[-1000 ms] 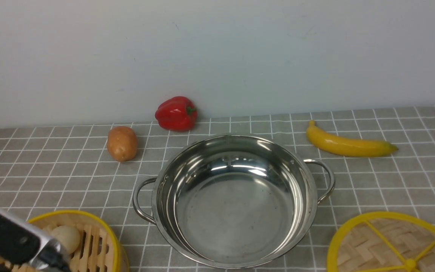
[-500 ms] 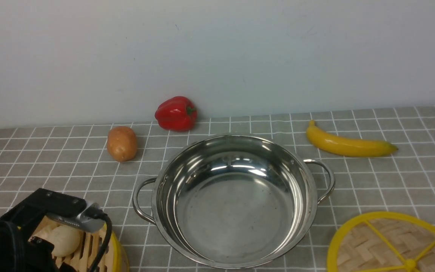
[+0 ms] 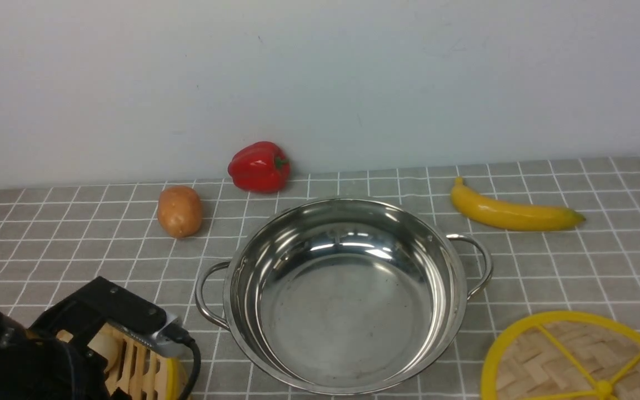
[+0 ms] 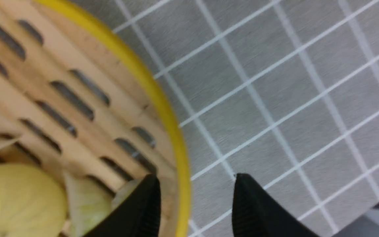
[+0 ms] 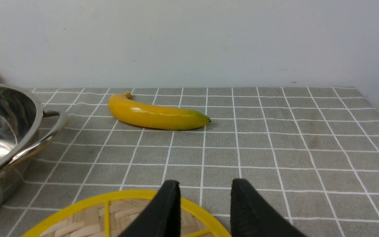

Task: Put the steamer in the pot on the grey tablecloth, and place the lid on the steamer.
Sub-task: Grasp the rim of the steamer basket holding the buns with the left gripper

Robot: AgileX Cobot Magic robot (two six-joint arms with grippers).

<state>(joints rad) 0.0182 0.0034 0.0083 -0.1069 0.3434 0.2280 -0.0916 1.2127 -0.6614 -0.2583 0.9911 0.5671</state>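
The steamer [image 3: 139, 361], a slatted bamboo basket with a yellow rim, sits at the near left of the grey tablecloth [image 3: 575, 261], mostly covered by my left arm. In the left wrist view my left gripper [image 4: 194, 181] is open and straddles the steamer's rim [image 4: 163, 105], one finger inside by a pale bun [image 4: 15, 194], the other outside over the cloth. The shiny pot [image 3: 348, 294] stands in the middle with nothing in it. The lid [image 3: 575, 361] lies flat at the near right. My right gripper [image 5: 205, 185] hangs open over the lid's far edge [image 5: 110, 197], holding nothing.
A red pepper [image 3: 259, 166] and a potato [image 3: 179, 211] lie behind the pot on the left. A banana [image 3: 511, 214] lies behind it on the right. The wall runs close along the cloth's far edge, and the cloth's left edge shows at the far left.
My left wrist has come down and swung forward and right over the steamer, hiding more of it. Pot, lid and the other items have not moved.
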